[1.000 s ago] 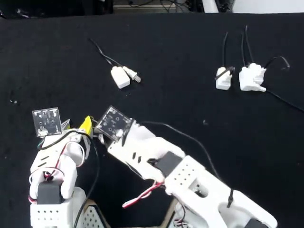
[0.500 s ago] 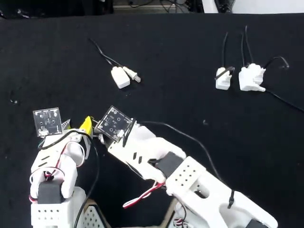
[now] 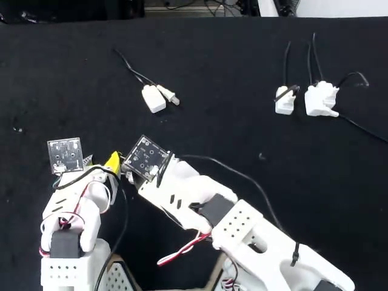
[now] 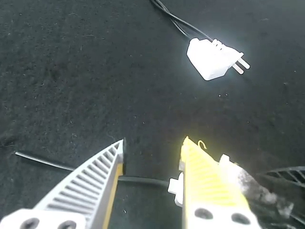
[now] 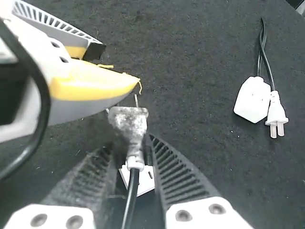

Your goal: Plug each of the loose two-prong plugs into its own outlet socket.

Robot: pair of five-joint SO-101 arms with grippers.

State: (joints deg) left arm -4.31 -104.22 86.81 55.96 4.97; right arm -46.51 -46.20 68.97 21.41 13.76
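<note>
My right gripper (image 5: 129, 143) is shut on a grey-white two-prong plug (image 5: 128, 123), whose black cable runs back between the dark ribbed fingers. The plug's prongs point at the yellow finger (image 5: 90, 86) of my left gripper (image 4: 153, 142), which is open. A black cable (image 4: 143, 180) crosses between the left gripper's fingers, and part of a separate white socket shows beside the yellow finger. In the high view both grippers meet at the table's front left, the left gripper (image 3: 100, 161) beside the right arm's marker plate (image 3: 144, 159). Farther back lie a white socket (image 3: 153, 99) and a loose plug (image 3: 169, 94).
At the back right of the black table (image 3: 230, 139) lie another white socket (image 3: 284, 100) and a white plug-and-socket cluster (image 3: 321, 100), with black cables running to the table's far edge. A thin black cable (image 3: 242, 177) trails from the right arm.
The left arm's wrist and its marker plate have shifted slightly to the right, closer to the right gripper. The right arm and the plug it holds have stayed put.
</note>
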